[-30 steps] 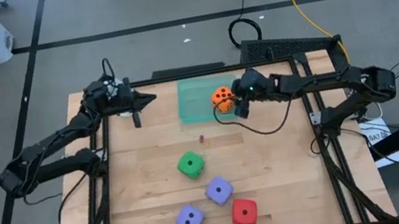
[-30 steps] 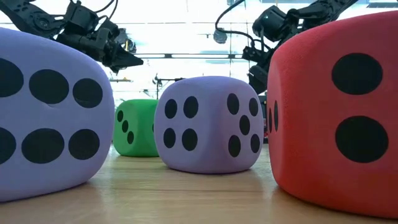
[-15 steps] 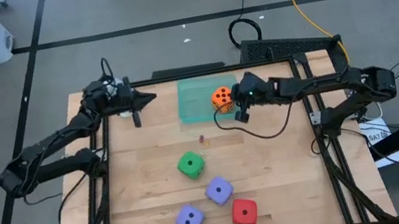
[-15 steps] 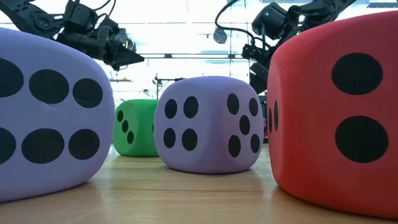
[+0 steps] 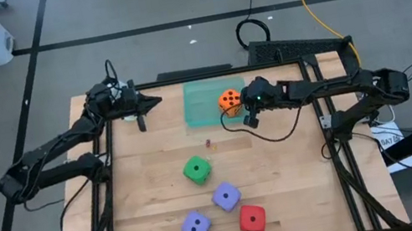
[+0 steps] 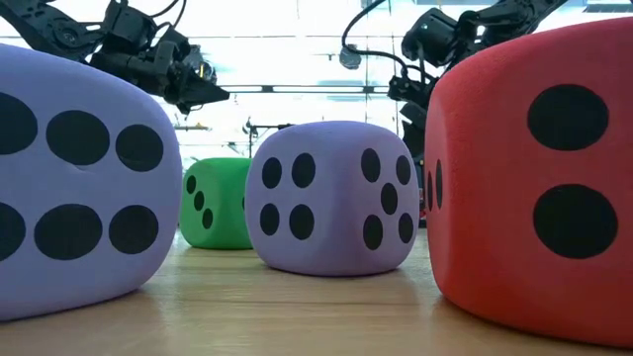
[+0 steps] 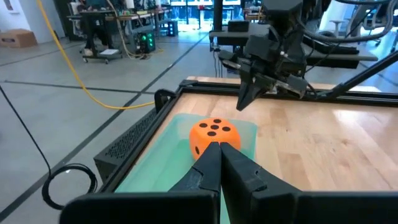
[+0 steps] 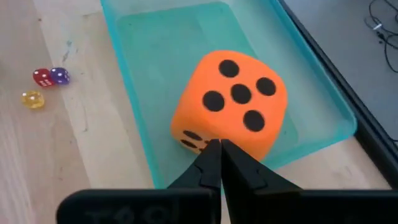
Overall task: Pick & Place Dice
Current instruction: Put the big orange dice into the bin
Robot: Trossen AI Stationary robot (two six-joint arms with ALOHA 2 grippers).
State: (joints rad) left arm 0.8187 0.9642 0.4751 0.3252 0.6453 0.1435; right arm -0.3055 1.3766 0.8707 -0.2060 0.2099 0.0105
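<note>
Wooden tabletop (image 5: 285, 178) inside a black frame carries a translucent green tray (image 5: 201, 99) at its far edge, and the orange die (image 5: 229, 99) sits in the tray's right end, apparently delivered there. Just right of that die the right gripper (image 5: 244, 107) has its fingers pressed together around nothing, suggesting the die is released, while the left gripper (image 5: 154, 102) waits shut by the tray's left side. Nearer the front, the green die (image 5: 196, 170), two purple-blue dice (image 5: 226, 196) (image 5: 196, 226) and the red die (image 5: 251, 219) lie clustered on the bare wood, seemingly awaiting pickup.
</note>
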